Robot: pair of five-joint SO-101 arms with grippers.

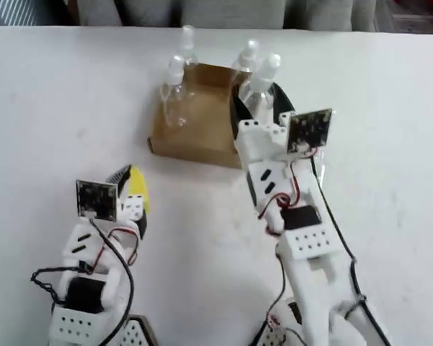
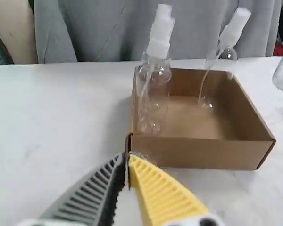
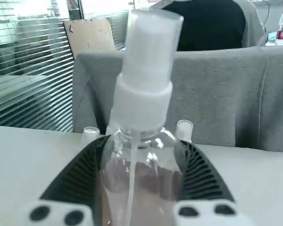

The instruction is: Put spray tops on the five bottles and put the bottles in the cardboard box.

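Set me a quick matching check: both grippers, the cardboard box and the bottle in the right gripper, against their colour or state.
Things:
1. left gripper
2. right gripper
3. cardboard box
4. held bottle

States:
A. brown, open on top
B. shut, nothing between the fingers
C. clear, with a white spray top fitted
D. shut around a bottle

Pairs: 1-B, 2-D, 3-A, 4-C.

From where I stand, nothing here can be read: no lettering, numbers or signs. The cardboard box (image 2: pixel 198 150) shows plain brown sides, and the spray bottles (image 2: pixel 153 89) are bare clear plastic.
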